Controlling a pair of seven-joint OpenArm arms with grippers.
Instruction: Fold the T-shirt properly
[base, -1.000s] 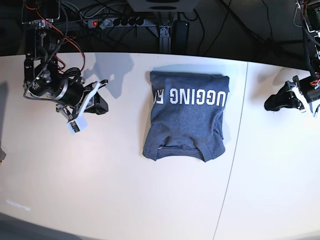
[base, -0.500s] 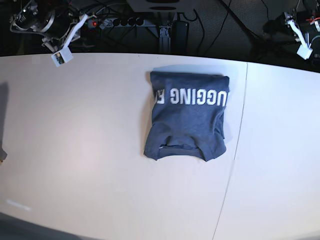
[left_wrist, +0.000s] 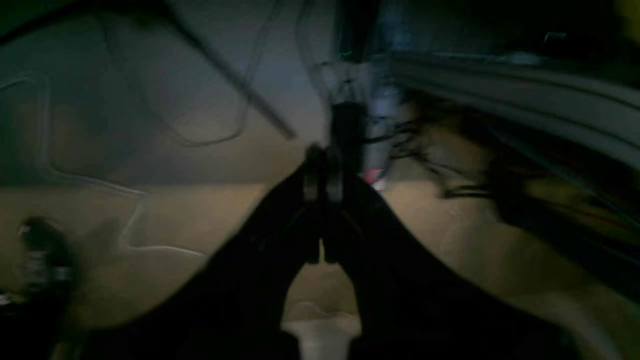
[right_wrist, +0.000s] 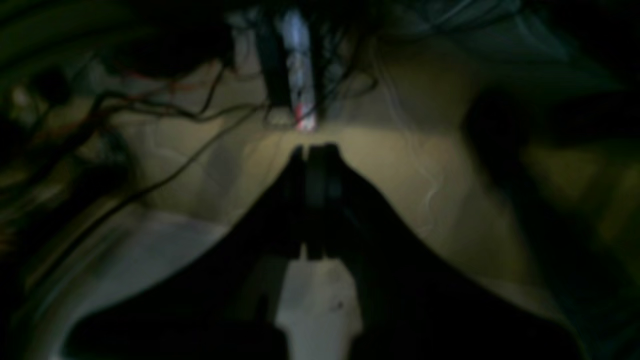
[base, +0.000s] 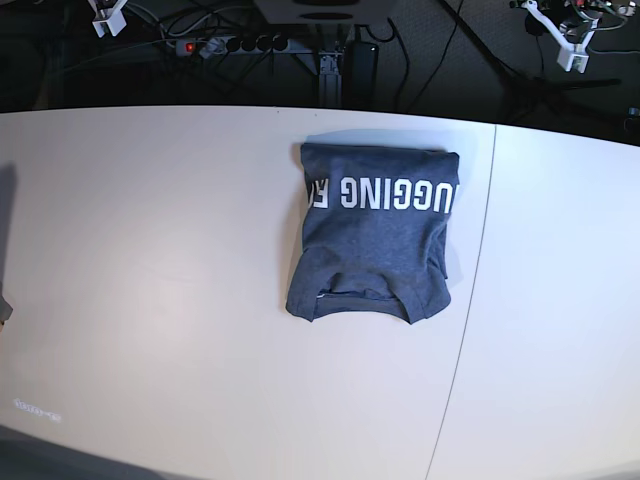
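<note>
Behind the wide white table (base: 160, 300) runs a dark floor with black cables and a black power strip with a red lit switch (base: 232, 44). On the table lies the heathered blue-grey cotton T-shirt (base: 375, 240), folded into a compact rectangle a little right of the middle, with white block lettering across its far part and the collar at its near edge. Both arms are off the table: the left gripper (left_wrist: 322, 172) has its black fingers pressed together holding nothing, and the right gripper (right_wrist: 315, 165) likewise.
</note>
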